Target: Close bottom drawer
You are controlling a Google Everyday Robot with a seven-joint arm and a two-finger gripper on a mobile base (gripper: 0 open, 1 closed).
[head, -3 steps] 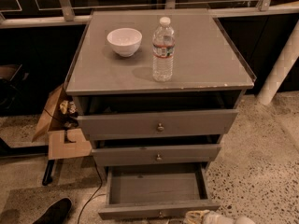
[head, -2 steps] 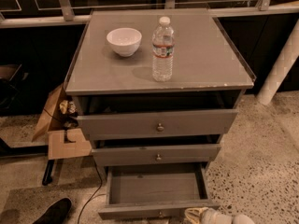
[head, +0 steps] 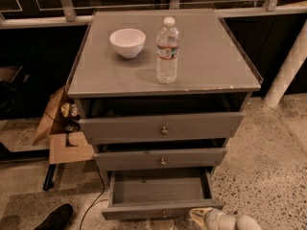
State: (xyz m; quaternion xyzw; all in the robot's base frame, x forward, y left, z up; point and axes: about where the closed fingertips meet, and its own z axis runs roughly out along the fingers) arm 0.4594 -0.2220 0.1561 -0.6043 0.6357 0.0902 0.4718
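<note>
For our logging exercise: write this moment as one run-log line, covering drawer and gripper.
bottom drawer: pulled out, not yet closed | gripper: low, beside its front panel's right end, contact unclear

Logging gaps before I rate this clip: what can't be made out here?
Camera view:
- The tool, at the bottom edge by the front right corner of the bottom drawer, is partly cut off by the frame.
- The inside of the top drawer is hidden under the cabinet top.
</note>
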